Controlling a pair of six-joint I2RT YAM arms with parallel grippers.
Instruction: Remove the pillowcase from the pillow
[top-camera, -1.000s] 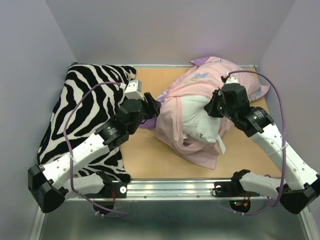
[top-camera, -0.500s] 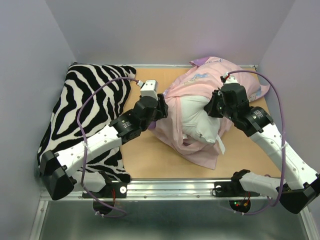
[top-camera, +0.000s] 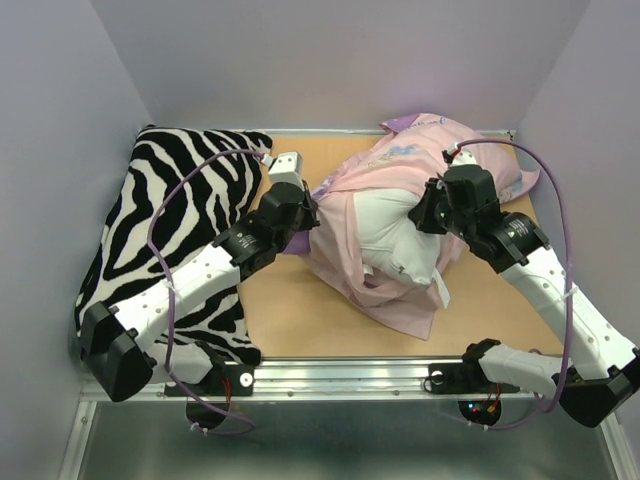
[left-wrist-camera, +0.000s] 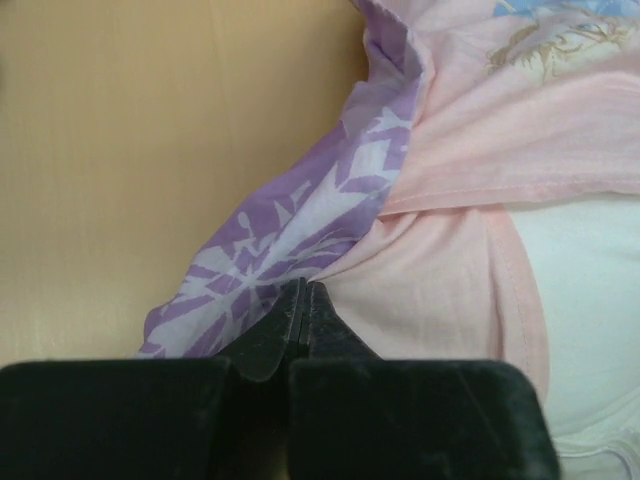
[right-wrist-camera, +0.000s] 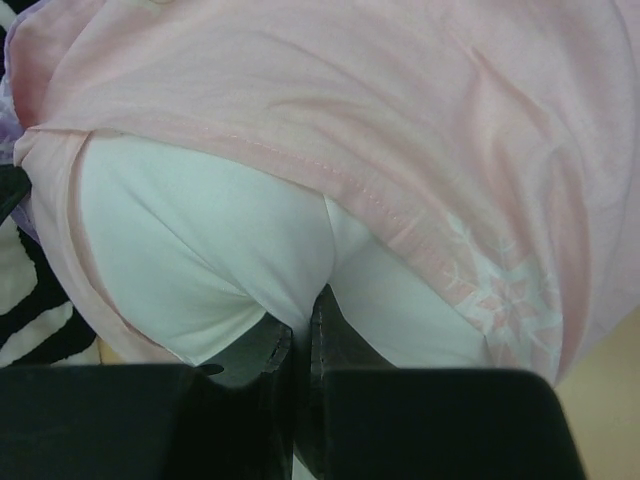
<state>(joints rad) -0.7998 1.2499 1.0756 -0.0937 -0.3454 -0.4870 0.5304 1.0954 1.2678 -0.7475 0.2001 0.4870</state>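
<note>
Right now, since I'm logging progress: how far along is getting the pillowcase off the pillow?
Done: the pillowcase is opened, baring part of the pillow. In hand: the left gripper pinches the case's edge, the right gripper pinches the pillow. Left: pulling the covered rest out.

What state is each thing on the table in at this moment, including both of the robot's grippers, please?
Thin pink-purple printed fabric pillowcase: bunched, peeled partway back, covering the pillow's far part.
Plump plain white stuffed pillow: near end bare, rest inside the case.
Black-and-white zebra-striped cushion: lying at the left, not gripped.
Left gripper: shut on the pillowcase's edge.
Right gripper: shut on a fold of the pillow.
</note>
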